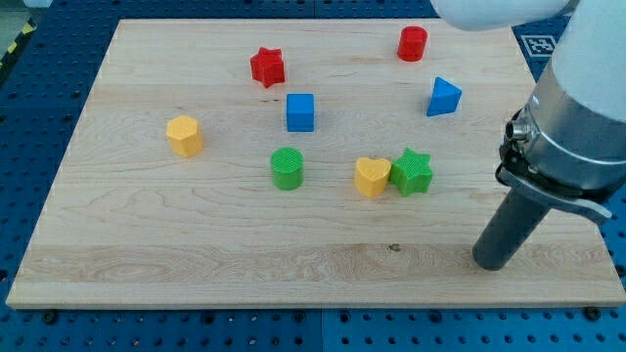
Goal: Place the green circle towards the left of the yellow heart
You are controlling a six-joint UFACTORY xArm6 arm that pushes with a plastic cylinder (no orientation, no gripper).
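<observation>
The green circle (288,168) stands on the wooden board, left of the yellow heart (371,177) with a gap between them. A green star (412,172) touches the heart's right side. My tip (492,264) rests on the board at the view's lower right, well right of and below the heart and star, touching no block.
A yellow hexagon block (184,135) is at the left. A red star (267,66) and a red cylinder (413,43) are near the top. A blue cube (300,111) and a blue triangle (443,97) sit mid-board. The board's bottom edge (313,305) is close below my tip.
</observation>
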